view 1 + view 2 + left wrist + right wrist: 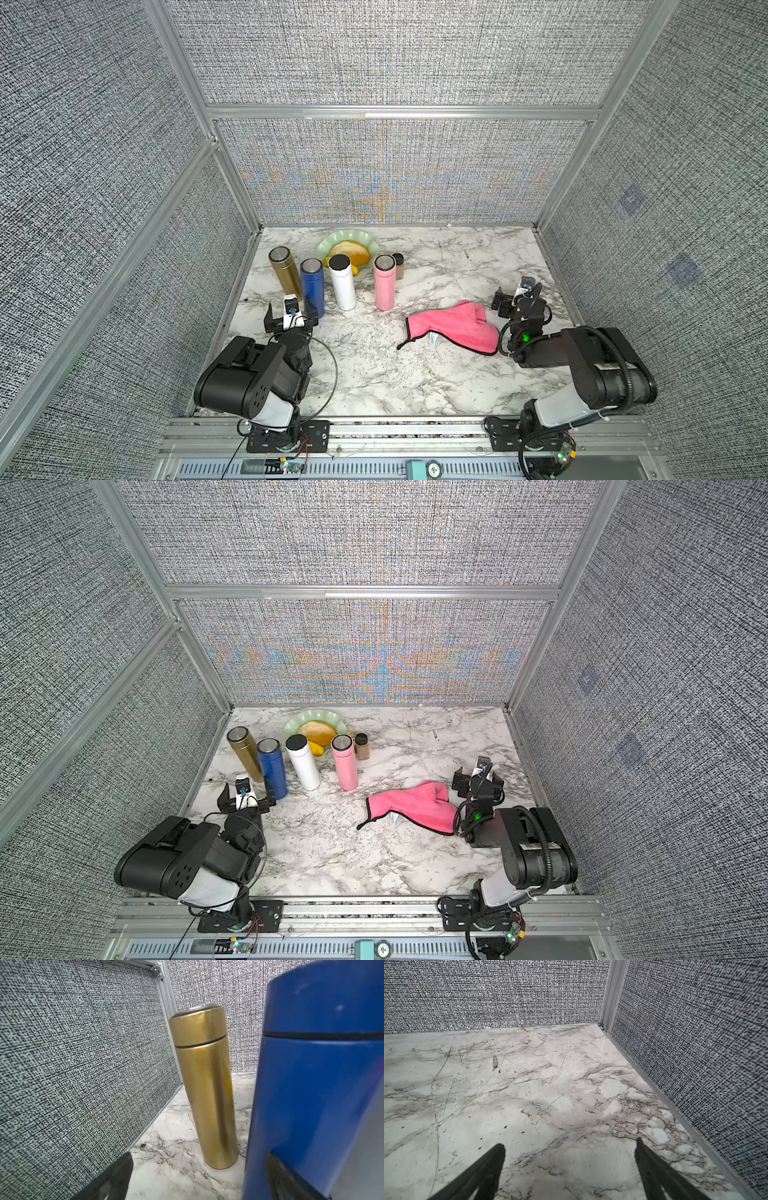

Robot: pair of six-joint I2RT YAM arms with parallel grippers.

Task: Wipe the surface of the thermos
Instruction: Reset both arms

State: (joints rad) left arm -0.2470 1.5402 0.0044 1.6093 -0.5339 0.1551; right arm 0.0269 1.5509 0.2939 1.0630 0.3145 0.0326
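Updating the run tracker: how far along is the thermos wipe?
Done: nothing visible yet. The pink cloth lies crumpled on the marble table, ungripped. In hand: approach only. The right gripper is open over bare table beside the cloth, and the left gripper is open and empty, close to the blue thermos around mid-height. Left: grab the cloth, steady a thermos, wipe its surface.

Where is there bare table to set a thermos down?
Free: the near middle of the table, in front of the cloth; also the far right corner beyond the right gripper. Crowded: far left, around the thermoses, plate and left gripper.
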